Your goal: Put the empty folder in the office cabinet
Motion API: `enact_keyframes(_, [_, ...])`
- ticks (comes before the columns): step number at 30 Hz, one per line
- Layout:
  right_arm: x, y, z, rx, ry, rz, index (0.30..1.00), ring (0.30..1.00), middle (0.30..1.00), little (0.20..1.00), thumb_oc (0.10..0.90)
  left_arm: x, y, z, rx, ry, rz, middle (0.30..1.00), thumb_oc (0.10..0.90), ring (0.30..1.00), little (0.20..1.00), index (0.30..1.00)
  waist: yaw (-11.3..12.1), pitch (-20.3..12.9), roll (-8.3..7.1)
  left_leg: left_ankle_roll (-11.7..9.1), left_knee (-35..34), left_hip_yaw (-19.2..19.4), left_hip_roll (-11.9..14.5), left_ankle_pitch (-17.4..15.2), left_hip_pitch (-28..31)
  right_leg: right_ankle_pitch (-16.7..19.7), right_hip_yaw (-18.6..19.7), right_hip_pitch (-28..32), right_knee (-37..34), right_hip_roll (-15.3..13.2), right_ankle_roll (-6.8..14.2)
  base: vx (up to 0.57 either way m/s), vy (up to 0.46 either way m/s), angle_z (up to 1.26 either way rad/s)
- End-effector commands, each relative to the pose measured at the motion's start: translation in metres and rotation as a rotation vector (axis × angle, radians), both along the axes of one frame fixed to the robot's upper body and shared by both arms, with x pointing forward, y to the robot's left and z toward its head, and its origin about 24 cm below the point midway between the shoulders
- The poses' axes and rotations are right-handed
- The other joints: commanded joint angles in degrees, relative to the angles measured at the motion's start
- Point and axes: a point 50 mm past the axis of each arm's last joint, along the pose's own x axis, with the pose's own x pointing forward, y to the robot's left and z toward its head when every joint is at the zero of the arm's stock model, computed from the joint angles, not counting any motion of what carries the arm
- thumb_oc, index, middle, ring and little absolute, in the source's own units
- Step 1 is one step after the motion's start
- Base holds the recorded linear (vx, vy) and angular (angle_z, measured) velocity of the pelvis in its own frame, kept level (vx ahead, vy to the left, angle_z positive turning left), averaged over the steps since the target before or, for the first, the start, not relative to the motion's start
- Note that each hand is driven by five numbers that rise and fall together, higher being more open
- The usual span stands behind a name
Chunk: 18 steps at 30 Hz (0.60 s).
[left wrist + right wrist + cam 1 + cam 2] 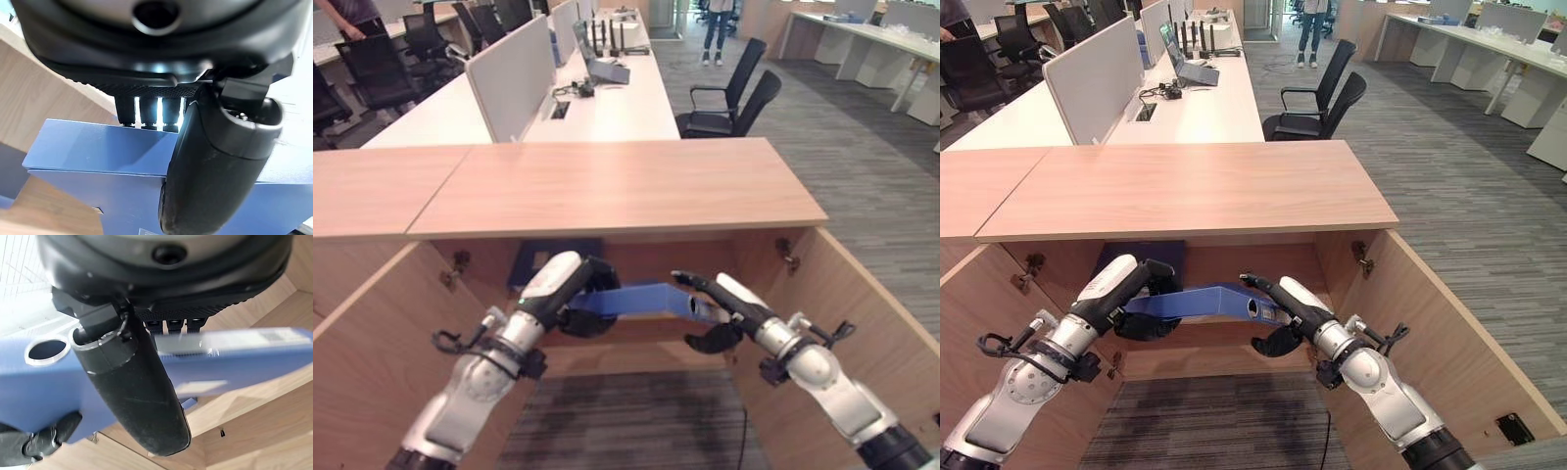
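Fingers point(146, 110) of the left hand clamp the blue folder point(636, 299), the right hand open at its other end, inside the open wooden cabinet point(617, 186). Behind stand white desks point(607, 98), black chairs point(729, 93) and grey carpet point(862, 166).

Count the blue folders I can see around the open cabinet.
2. One blue folder is held in the left hand at the cabinet opening; a darker folder stands behind it inside. More may be hidden.
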Motion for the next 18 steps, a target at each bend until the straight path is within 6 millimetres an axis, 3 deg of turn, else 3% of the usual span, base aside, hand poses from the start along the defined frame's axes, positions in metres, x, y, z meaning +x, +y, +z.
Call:
enact_keyframes(1, [0.019, 0.015, 0.043, 0.110, -0.185, 0.078, 0.900, 0.900, 0.900, 0.900, 0.800, 0.009, -0.024, 0.066, -0.116, -0.344, -0.140, 0.300, 0.400, 0.300, 0.300, 0.300, -0.4, -4.8, -2.54, -0.8, -0.3, -3.4, -1.4, -1.9, -1.7, -0.1, -2.6, 0.3, 0.0, -2.2, 3.1, 0.00, 0.000, 0.00])
enact_keyframes(4, [0.019, 0.018, 0.040, 0.116, -0.165, 0.094, 0.900, 0.900, 0.900, 0.900, 0.800, 0.006, -0.035, 0.079, -0.185, -0.380, -0.218, 0.300, 0.400, 0.300, 0.300, 0.300, -0.5, -4.9, -2.60, -0.8, -0.3, -3.4, -1.4, -1.9, -1.7, -0.1, -2.6, 0.3, 0.0, -2.2, 3.2, 0.00, 0.000, 0.00])
enact_keyframes(5, [0.019, 0.019, 0.039, 0.122, -0.156, 0.099, 0.681, 0.681, 0.681, 0.681, 0.654, 0.003, -0.040, 0.084, -0.219, -0.385, -0.263, 0.300, 0.400, 0.300, 0.300, 0.300, -0.5, -4.9, -2.62, -0.8, -0.3, -3.4, -1.4, -1.9, -1.7, -0.2, -2.6, 0.3, 0.0, -2.2, 3.2, 0.00, 0.000, 0.00])
enact_keyframes(8, [0.024, 0.034, 0.034, 0.110, -0.146, 0.138, 0.300, 0.300, 0.300, 0.300, 0.400, -0.006, -0.056, 0.105, -0.363, -0.372, -0.449, 0.300, 0.400, 0.300, 0.300, 0.300, -0.6, -5.1, -2.38, -0.8, -0.3, -3.5, -1.5, -1.9, -1.8, -0.1, -2.7, 0.2, 0.0, -2.3, 3.2, 0.00, 0.000, 0.00])
enact_keyframes(9, [0.024, 0.035, 0.028, 0.111, -0.116, 0.145, 0.300, 0.300, 0.300, 0.300, 0.400, -0.010, -0.063, 0.110, -0.421, -0.349, -0.530, 0.300, 0.400, 0.300, 0.300, 0.300, -0.8, -5.2, -2.28, -0.8, -0.3, -3.6, -1.5, -1.8, -1.8, -0.1, -2.7, 0.2, 0.0, -2.3, 3.1, 0.00, 0.000, 0.00])
enact_keyframes(11, [-0.009, 0.025, 0.031, 0.194, -0.100, 0.181, 0.300, 0.300, 0.300, 0.300, 0.400, -0.022, -0.058, 0.113, -0.412, -0.345, -0.566, 0.300, 0.400, 0.300, 0.300, 0.300, -1.7, -4.8, -2.34, -1.0, -0.3, -3.2, -1.4, -1.8, -1.7, 0.1, -2.4, 0.2, 0.0, -2.3, 3.2, -0.01, -0.007, 0.05])
enact_keyframes(13, [-0.011, 0.024, 0.031, 0.194, -0.097, 0.179, 0.300, 0.300, 0.300, 0.300, 0.400, -0.022, -0.058, 0.113, -0.413, -0.342, -0.568, 0.300, 0.400, 0.300, 0.300, 0.300, -1.5, -5.0, -2.32, -1.0, -0.3, -3.2, -1.4, -1.8, -1.6, 0.1, -2.4, 0.2, 0.0, -2.3, 3.2, 0.01, 0.002, -0.01])
enact_keyframes(14, [0.008, 0.016, 0.001, 0.161, 0.011, 0.068, 0.300, 0.300, 0.300, 0.300, 0.400, -0.023, -0.063, 0.109, -0.453, -0.225, -0.643, 0.300, 0.400, 0.300, 0.300, 0.300, -1.2, -5.1, -2.06, -1.0, -0.3, -3.4, -1.4, -2.4, -1.2, -0.5, -2.6, 0.7, 0.0, -2.2, 3.2, 0.04, 0.007, -0.12])
enact_keyframes(16, [0.010, 0.014, -0.017, 0.197, 0.065, 0.001, 0.300, 0.300, 0.300, 0.300, 0.400, -0.025, -0.061, 0.114, -0.457, -0.206, -0.674, 0.300, 0.400, 0.300, 0.300, 0.300, -0.9, -5.1, -1.83, -1.0, -0.3, -3.6, -1.4, -2.3, -1.2, -0.5, -2.9, 0.8, 0.0, -2.2, 3.2, 0.02, 0.012, -0.09])
enact_keyframes(18, [0.007, 0.013, -0.027, 0.244, 0.112, -0.033, 0.300, 0.300, 0.300, 0.300, 0.400, -0.025, -0.057, 0.113, -0.446, -0.154, -0.689, 0.396, 0.464, 0.396, 0.396, 0.396, -0.8, -5.1, -1.65, -1.1, -0.3, -3.6, -1.4, -2.3, -1.2, -0.5, -2.9, 0.9, 0.0, -2.2, 3.2, 0.00, 0.000, 0.00])
